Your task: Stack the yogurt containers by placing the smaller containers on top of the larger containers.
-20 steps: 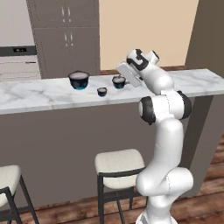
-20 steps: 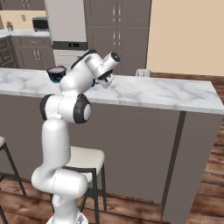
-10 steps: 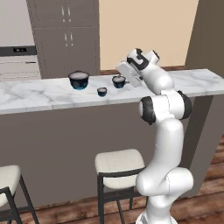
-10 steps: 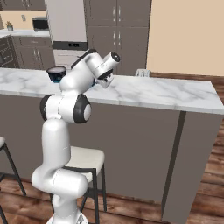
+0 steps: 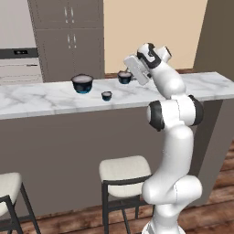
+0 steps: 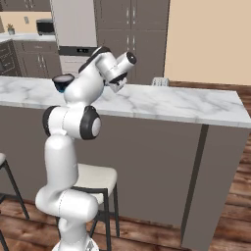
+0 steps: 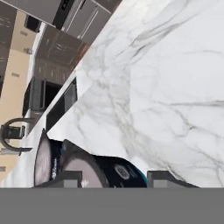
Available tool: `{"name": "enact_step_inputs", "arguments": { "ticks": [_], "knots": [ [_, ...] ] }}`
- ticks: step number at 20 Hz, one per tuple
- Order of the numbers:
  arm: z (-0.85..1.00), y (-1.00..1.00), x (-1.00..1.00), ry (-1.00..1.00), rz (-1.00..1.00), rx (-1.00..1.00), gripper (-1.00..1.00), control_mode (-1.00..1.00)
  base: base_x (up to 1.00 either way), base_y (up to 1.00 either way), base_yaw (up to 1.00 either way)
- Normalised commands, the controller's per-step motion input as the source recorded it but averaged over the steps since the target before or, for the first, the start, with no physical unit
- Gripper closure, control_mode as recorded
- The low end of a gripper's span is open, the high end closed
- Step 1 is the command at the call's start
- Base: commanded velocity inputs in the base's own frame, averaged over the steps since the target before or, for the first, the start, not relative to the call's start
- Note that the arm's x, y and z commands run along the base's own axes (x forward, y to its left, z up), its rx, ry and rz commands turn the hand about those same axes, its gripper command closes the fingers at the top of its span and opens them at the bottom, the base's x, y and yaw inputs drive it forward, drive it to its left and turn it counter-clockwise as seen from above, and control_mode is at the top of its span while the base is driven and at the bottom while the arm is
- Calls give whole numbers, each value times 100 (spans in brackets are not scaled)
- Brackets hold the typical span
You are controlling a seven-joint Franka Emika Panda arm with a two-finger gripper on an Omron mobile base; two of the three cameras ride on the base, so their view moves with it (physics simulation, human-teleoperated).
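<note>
Marble surface (image 5: 50,98): your gripper (image 5: 129,76) clasps the medium cup (image 5: 124,77), light, glossy, slippery; large cup (image 5: 82,83) at nine o'clock.

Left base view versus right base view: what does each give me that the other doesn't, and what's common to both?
Left base view: the small cup standing on the counter, and the medium cup held in the gripper. Right base view: a small pale object at the counter's far edge. Both: the large cup, the marble counter, the arm and a stool.
</note>
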Motion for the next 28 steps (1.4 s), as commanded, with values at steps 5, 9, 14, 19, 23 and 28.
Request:
{"name": "enact_step_inputs", "arguments": {
  "ticks": [5,9,14,19,23,28],
  "knots": [
    [44,26,-7,0,-1,2,100,-100,0,0,0],
    [26,40,-11,0,0,0,100,-100,0,0,0],
    [22,38,-23,0,0,0,100,-100,0,0,0],
    [6,33,-40,0,0,0,100,-100,0,0,0],
    [0,28,-32,0,0,0,100,-100,0,0,0],
    [0,26,-17,0,0,0,100,-100,0,0,0]
  ]
}}
